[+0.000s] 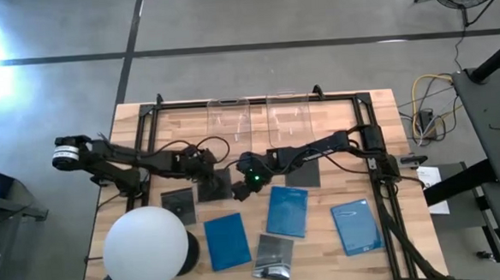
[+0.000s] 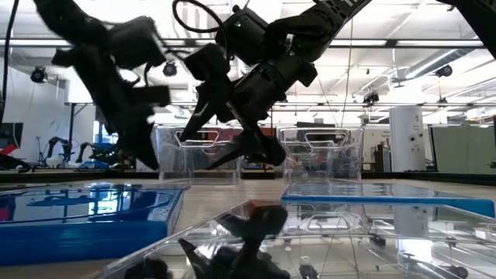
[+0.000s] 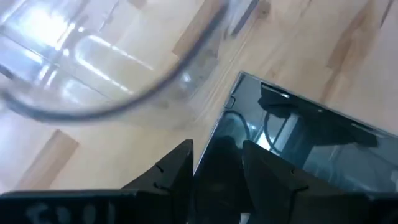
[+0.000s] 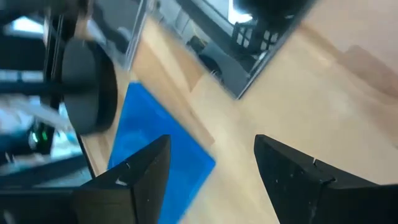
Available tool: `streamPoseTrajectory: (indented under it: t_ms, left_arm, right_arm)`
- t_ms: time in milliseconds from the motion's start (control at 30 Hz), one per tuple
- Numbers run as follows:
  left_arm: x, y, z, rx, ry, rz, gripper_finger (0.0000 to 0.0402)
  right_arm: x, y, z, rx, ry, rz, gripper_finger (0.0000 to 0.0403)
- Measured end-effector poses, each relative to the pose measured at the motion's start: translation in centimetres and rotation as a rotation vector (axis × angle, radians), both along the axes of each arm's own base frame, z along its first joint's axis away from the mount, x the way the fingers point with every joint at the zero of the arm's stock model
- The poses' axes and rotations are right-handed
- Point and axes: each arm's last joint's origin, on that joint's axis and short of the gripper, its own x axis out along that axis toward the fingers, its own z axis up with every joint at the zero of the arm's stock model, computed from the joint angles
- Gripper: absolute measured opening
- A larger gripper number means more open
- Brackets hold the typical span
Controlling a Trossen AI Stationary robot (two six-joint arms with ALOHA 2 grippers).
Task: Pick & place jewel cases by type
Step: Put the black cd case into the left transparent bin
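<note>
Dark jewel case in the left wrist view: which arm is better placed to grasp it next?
Left, probably. The left end effector, open, straddles an edge of the dark case; the right end effector hangs open by a blue case.

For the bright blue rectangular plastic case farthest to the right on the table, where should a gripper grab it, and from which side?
The bright blue rectangular plastic case lies flat on the wooden table with bare wood all round. Probably best to come in from the side and pinch one edge, one finger above and one below. The right gripper, fingers open, is the nearer one.
</note>
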Motion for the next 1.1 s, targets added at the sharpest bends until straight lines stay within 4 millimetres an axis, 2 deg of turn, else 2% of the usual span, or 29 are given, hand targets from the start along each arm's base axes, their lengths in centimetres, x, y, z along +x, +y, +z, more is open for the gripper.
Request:
streamPoseTrajectory:
  t_ms: [100,167,367,667,900,1100]
  left_arm:
    - [0.2,0.0,1.3,0.002,0.06,0.016,0.0121]
    - [-0.4,0.2,1.6,-0.002,0.138,0.066,0.0121]
    - [-2.4,0.4,0.6,-0.152,0.258,0.299,0.0121]
    - [-3.5,0.8,0.3,-0.238,0.207,0.58,0.0121]
    - [-4.2,0.6,-1.1,-0.391,0.236,0.614,0.0121]
    - [-4.3,0.5,-2.1,-0.497,0.149,0.659,0.0121]
  right_arm:
    - [0.0,-0.3,0.1,0.042,0.017,-0.069,0.0226]
    - [0.1,-0.3,0.0,0.042,0.018,-0.073,0.0226]
    - [0.1,-0.4,-0.8,0.028,0.03,-0.065,0.0226]
    - [0.2,-0.5,-1.0,0.016,0.036,-0.077,0.0226]
    - [0.1,-0.5,-1.0,0.029,0.036,-0.064,0.0226]
    - [0.1,-0.4,-1.0,0.027,0.034,-0.055,0.0226]
